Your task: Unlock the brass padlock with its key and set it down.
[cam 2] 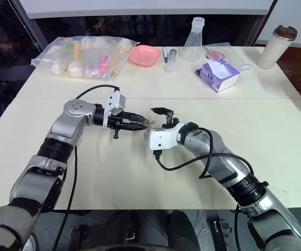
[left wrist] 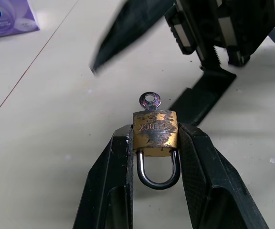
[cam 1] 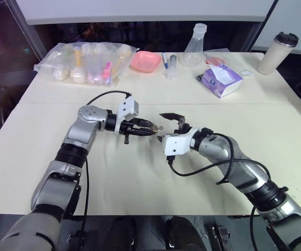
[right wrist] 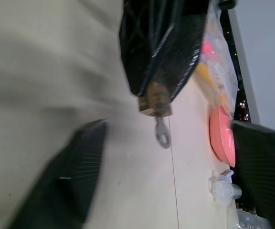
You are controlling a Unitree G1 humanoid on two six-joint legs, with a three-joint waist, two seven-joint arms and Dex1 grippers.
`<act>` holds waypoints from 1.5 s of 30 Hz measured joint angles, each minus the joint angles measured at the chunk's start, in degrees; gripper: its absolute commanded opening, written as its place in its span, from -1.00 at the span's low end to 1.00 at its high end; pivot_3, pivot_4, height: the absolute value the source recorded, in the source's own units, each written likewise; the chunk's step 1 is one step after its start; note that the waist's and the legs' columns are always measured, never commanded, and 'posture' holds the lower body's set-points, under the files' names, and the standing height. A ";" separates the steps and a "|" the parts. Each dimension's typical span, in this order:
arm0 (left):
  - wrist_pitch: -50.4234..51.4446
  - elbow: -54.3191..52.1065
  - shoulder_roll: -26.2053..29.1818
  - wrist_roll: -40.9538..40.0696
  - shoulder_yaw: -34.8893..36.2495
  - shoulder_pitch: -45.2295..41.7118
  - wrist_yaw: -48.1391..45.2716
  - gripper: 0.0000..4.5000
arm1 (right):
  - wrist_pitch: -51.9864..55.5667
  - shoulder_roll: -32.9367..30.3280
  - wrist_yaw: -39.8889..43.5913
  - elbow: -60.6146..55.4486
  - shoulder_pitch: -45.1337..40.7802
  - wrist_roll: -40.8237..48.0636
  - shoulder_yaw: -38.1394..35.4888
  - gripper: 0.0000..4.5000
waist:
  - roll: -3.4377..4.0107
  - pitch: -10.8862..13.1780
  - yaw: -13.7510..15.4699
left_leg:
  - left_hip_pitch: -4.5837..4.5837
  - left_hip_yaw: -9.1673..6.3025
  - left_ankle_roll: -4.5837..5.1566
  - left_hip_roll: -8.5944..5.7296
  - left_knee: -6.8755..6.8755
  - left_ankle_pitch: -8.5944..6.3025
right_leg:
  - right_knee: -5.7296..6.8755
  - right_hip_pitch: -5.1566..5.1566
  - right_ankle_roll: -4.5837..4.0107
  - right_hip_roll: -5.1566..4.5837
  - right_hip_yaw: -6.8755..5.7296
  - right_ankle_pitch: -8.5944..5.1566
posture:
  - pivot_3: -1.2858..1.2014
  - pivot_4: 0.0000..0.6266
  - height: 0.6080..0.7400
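Padlocks: one small brass padlock (left wrist: 154, 133), silver key (left wrist: 149, 100) inserted | left gripper (left wrist: 154, 143): clamped on padlock body, frame centre | right gripper (cam 1: 172, 119): open, empty | clear bag (cam 1: 88, 61), upper left: several bottles.

both eye views look down from the head over the cream-white table (cam 1: 140, 178); each wrist view sits close, sharing the small golden-yellow brass padlock (left wrist: 155, 133).

Ahead of you the left tool (right wrist: 159, 71) pinches the brass padlock (right wrist: 155, 101), and the key (right wrist: 162, 132) sticks out of its body toward your right tool. Your right tool (right wrist: 168, 174) has its fingers (right wrist: 68, 179) spread wide apart, either side of the key, above the pale tabletop (right wrist: 42, 71). A pink bowl (right wrist: 221, 136) lies beyond.
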 measured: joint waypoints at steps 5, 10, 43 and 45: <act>-1.11 0.02 0.51 0.35 -0.52 -0.01 0.10 -0.67 | -0.99 0.22 1.60 0.14 0.05 -1.20 -0.33 -0.96 | 0.00 0.00 0.00 | 0.00 0.04 -0.01 0.00 0.01 0.01 | 0.18 -0.08 0.00 -0.01 0.01 0.00 | 0.03 -0.52 0.62; -2.48 0.37 0.60 1.19 -0.90 -0.02 0.27 -0.67 | -0.72 1.10 3.22 0.17 0.05 -1.93 -0.77 -0.96 | 0.00 0.00 0.01 | 0.01 0.06 -0.02 -0.01 0.02 0.01 | 0.23 -0.11 0.00 -0.01 0.02 0.00 | 0.03 -0.52 0.62; -6.12 2.33 0.44 0.14 -1.20 -2.61 -5.21 -0.67 | -21.74 -4.22 7.02 4.07 -2.90 1.23 -5.72 0.68 | 0.00 0.00 -0.03 | -0.09 0.13 -0.12 0.02 0.09 0.07 | 0.36 -0.30 0.00 0.01 0.04 0.00 | 0.03 -0.52 0.62; -6.12 2.66 0.44 0.02 -1.20 -3.07 -5.75 -0.67 | -23.00 -4.07 7.02 5.10 -3.44 1.21 -5.72 0.68 | 0.00 0.00 -0.05 | -0.09 0.15 -0.12 0.01 0.09 0.07 | 0.36 -0.30 0.00 0.01 0.05 0.00 | 0.03 -0.52 0.62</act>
